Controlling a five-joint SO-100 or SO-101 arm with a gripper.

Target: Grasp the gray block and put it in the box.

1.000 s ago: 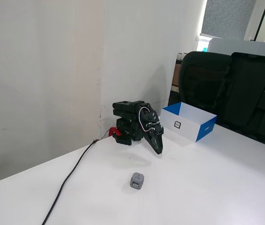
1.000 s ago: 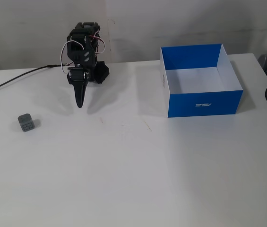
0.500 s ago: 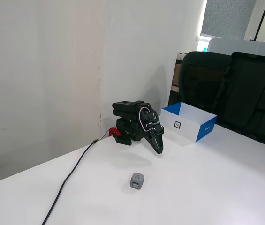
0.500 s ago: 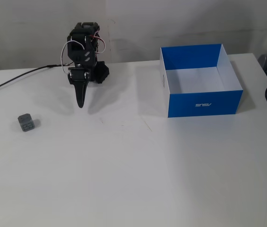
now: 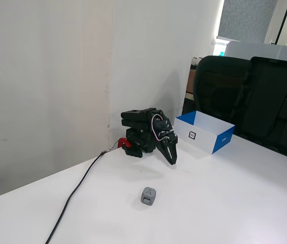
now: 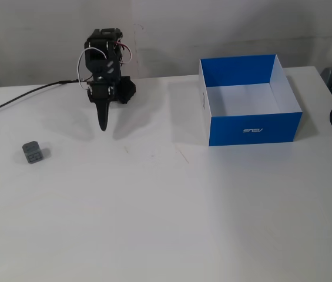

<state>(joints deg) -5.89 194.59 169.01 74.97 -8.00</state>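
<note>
The gray block (image 5: 149,195) (image 6: 33,153) is a small rounded cube lying alone on the white table, well apart from the arm. The box (image 5: 217,138) (image 6: 252,130) is blue and white outside and inside, and it is empty. The black arm is folded up near the wall. Its gripper (image 5: 172,160) (image 6: 102,126) points down over the table, shut with nothing in it. In a fixed view the block lies down and left of the gripper and the box stands far to the right.
A black cable (image 5: 77,191) (image 6: 19,100) runs from the arm's base across the table. Black office chairs (image 5: 245,96) stand behind the box. A wall (image 5: 46,76) rises right behind the arm.
The gripper has lifted slightly and swung a little; its tip sits higher than a second ago. The block and the box have not moved.
</note>
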